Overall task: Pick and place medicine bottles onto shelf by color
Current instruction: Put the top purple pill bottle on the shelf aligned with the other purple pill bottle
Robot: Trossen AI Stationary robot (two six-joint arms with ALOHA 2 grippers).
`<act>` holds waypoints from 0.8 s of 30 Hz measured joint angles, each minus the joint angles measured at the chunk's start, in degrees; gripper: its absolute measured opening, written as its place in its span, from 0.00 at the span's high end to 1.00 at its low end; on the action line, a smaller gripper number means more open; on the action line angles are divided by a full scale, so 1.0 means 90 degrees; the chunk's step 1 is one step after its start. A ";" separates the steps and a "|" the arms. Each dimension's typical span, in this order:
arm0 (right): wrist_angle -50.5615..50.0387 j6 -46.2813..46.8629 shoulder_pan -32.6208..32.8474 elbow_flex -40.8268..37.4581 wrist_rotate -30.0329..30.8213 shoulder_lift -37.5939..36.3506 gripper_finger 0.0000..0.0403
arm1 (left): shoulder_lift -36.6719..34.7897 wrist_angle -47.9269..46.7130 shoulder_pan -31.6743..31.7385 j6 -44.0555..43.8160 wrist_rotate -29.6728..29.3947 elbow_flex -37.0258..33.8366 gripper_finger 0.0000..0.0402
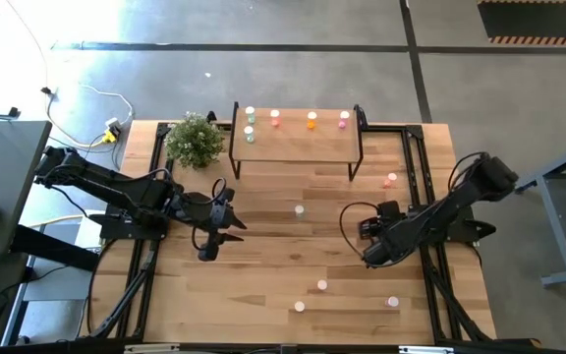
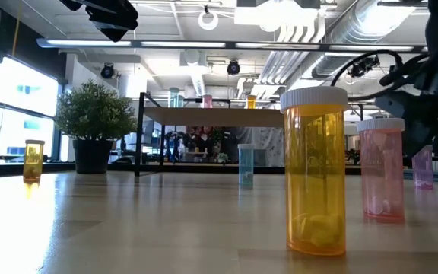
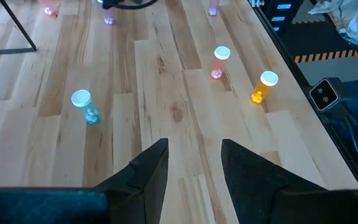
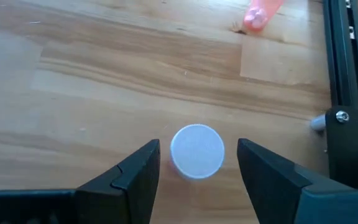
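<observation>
The step in hand is a pick. The right gripper (image 4: 197, 163) hangs low over the right half of the table (image 1: 263, 285) with its fingers spread, and between them, seen from straight above, stands a bottle with a white cap (image 4: 197, 151). The fingers flank the cap on both sides with a small gap on each, so nothing is gripped yet. The cap hides the body, so I cannot say for certain which colour this bottle is.

The shelf (image 1: 298, 144) stands at the far edge of the table beside the potted plant (image 1: 195, 140). It already carries five bottles: two pale green at its left end, then a pink, an orange and a magenta one spaced along the top. Several bottles remain loose on the table, among them a pale blue-green bottle (image 3: 84, 106), a pink bottle (image 3: 219, 61) and an orange bottle (image 3: 263, 86) near the front edge.

The left gripper (image 3: 194, 163) waits above the left-centre of the table, its fingers apart and holding nothing.

Next, I judge, the right fingers need to settle a little lower around the bottle's body and close squarely, so the upright bottle is not tipped, then lift it clear and carry it to the matching colour group on the shelf.
</observation>
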 joint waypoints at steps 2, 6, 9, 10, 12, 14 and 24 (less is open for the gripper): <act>0.0041 0.0044 -0.0056 0.0000 0.0004 0.0151 0.49 | 0.0000 -0.0002 0.0000 0.0000 0.0000 0.0000 0.65; 0.0166 0.0018 -0.0199 0.0000 0.0026 0.0416 0.51 | 0.0000 -0.0002 0.0000 0.0000 0.0000 0.0000 0.65; 0.0210 -0.0082 -0.0274 0.0000 0.0022 0.0542 0.57 | 0.0000 -0.0004 0.0000 -0.0015 0.0000 0.0000 0.65; 0.0216 -0.0085 -0.0298 0.0000 0.0018 0.0559 0.59 | 0.0000 -0.0005 0.0000 -0.0032 0.0002 0.0000 0.65; 0.0219 -0.0097 -0.0314 0.0000 -0.0006 0.0561 0.63 | 0.0000 -0.0005 0.0000 -0.0034 0.0002 0.0000 0.65; 0.0218 -0.0099 -0.0315 0.0000 -0.0009 0.0557 0.67 | 0.0000 -0.0005 0.0000 -0.0045 0.0001 0.0000 0.65; 0.0215 -0.0242 -0.0311 0.0017 -0.0178 0.0473 0.72 | 0.0001 -0.0005 0.0000 -0.0049 0.0002 0.0000 0.65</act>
